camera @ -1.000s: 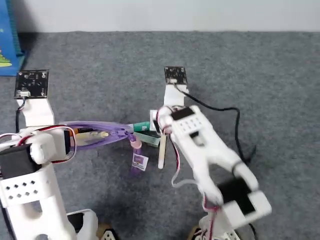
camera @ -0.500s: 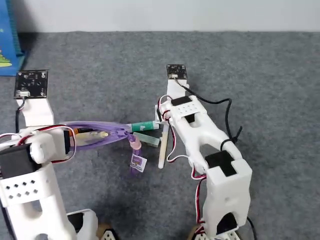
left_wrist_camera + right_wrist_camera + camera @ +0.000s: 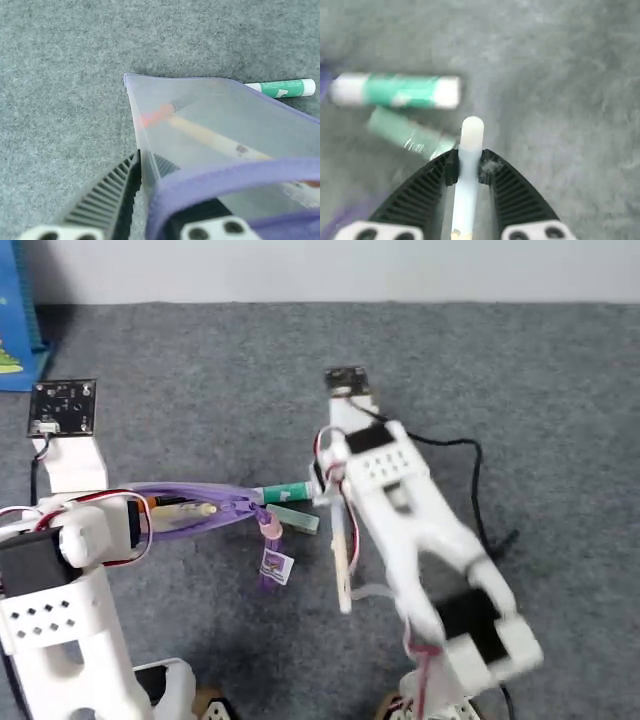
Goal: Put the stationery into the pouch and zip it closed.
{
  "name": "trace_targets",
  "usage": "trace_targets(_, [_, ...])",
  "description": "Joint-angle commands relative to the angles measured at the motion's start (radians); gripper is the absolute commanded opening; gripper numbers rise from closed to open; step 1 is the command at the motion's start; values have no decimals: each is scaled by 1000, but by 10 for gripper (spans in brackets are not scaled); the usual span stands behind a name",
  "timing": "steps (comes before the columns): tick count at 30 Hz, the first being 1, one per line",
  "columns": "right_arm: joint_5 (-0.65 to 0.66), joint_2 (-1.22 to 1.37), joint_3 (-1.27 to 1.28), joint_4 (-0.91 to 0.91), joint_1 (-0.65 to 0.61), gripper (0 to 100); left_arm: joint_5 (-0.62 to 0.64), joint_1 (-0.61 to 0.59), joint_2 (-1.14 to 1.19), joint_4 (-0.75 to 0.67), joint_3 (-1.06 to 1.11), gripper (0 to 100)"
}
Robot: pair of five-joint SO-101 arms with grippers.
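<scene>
A clear pouch (image 3: 190, 504) with purple edging lies left of centre, and my left gripper (image 3: 140, 516) is shut on its edge. In the left wrist view the pouch (image 3: 215, 125) holds a pencil (image 3: 210, 136) with an orange-red end, and the left gripper (image 3: 142, 162) pinches the pouch's rim. My right gripper (image 3: 338, 498) is shut on a pale flat stick (image 3: 344, 570), which slants toward the table's front. In the right wrist view the stick (image 3: 471, 131) pokes out past the right gripper (image 3: 468, 161). A green and white tube (image 3: 285, 493) (image 3: 395, 91) and a pale green piece (image 3: 297, 520) (image 3: 410, 135) lie by the pouch's mouth.
A small tag (image 3: 279, 564) hangs from the pouch's zipper pull (image 3: 270, 528). The grey carpet (image 3: 520, 390) covers the table, with open room at the back and right. A blue object (image 3: 15, 330) stands at the far left edge. A black cable (image 3: 470, 480) trails beside the right arm.
My right arm has swung, and the pale stick has shifted right and toward the front, held in the gripper. The left arm and pouch have stayed put.
</scene>
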Motion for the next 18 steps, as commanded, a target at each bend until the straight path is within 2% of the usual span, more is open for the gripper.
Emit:
trace_targets(1, [20,-354,135,-2,-61,8,2,-2,2,-20,-1,11])
trace_targets(8, [20,-845,290,-33,-186,8,2,-2,2,-21,8,11])
trace_targets(13, [15,-993,298,-104,-306,8,2,-2,2,-20,8,11])
trace_targets(18, [17,-1055,365,-311,-415,8,2,-2,2,-20,8,11])
